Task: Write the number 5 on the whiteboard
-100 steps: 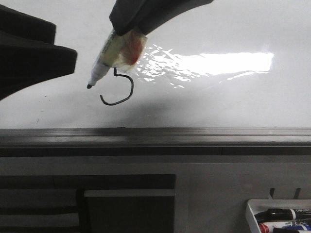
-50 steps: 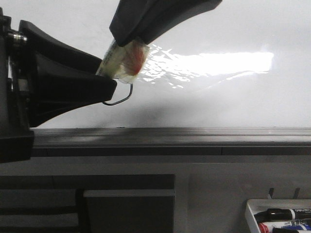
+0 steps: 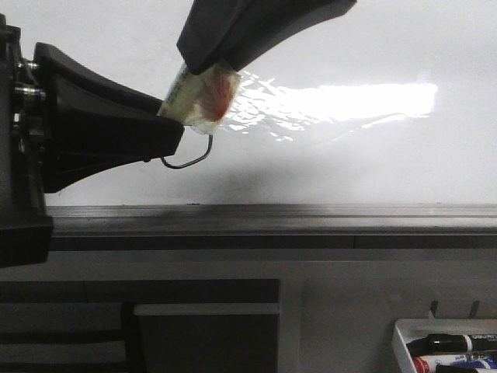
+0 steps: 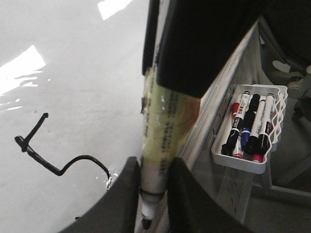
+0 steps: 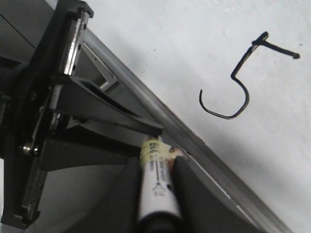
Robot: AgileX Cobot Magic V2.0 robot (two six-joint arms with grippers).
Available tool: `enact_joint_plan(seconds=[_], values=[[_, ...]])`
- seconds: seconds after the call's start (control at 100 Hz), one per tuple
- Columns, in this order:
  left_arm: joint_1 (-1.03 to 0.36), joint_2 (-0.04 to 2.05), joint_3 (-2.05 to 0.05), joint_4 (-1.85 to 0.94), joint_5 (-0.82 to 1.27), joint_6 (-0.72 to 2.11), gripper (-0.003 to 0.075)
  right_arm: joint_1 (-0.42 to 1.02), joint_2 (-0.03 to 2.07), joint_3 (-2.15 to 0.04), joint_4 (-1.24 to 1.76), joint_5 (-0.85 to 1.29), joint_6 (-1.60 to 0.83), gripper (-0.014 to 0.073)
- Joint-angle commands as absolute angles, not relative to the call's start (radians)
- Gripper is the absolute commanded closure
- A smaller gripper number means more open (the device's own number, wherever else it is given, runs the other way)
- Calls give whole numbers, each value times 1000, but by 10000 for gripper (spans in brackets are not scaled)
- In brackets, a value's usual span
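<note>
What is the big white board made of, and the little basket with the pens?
The whiteboard looks like smooth, glossy coated board: a bright light glares off it. The ledge under it seems to be dull grey metal. The basket looks like white moulded plastic, with a wavy rim and slotted sides.

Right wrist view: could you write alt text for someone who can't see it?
A black hand-drawn number 5 sits finished on a glossy whiteboard. In the foreground, the right gripper clamps a marker, whose far end meets the fingers of the left gripper.
</note>
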State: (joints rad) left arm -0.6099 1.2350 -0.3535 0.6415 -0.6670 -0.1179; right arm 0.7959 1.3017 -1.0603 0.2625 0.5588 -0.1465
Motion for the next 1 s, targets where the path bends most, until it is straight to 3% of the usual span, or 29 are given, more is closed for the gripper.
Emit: enact_joint_plan(seconds=[0.0,0.06,0.21,0.28,0.43,0.74,0.99], values=[[-617,1219,-384,607,-742,-127,741,794,1272,-1092,280,514,-158,629],[-617,1219,-384,607,-742,-127,741,794,1272,-1092,280,503,-158,543],[-617,1215,-380,573,-734,-177,741,789,1265,-1092,251,409,-158,174],[-617,1206,-380,490,-718,-315,741,779,1247,-1092,217,382,-158,95],[-617,1151,-384,266,-597,-546,741,750,1186,-1092,188,376,-158,134],[-615,1121,-540,55,-64,-563,741,725,1114,-1092,183,387,-158,176],[-610,1139,-568,36,-17,-563,741,725,1114,-1092,183,413,-158,176]])
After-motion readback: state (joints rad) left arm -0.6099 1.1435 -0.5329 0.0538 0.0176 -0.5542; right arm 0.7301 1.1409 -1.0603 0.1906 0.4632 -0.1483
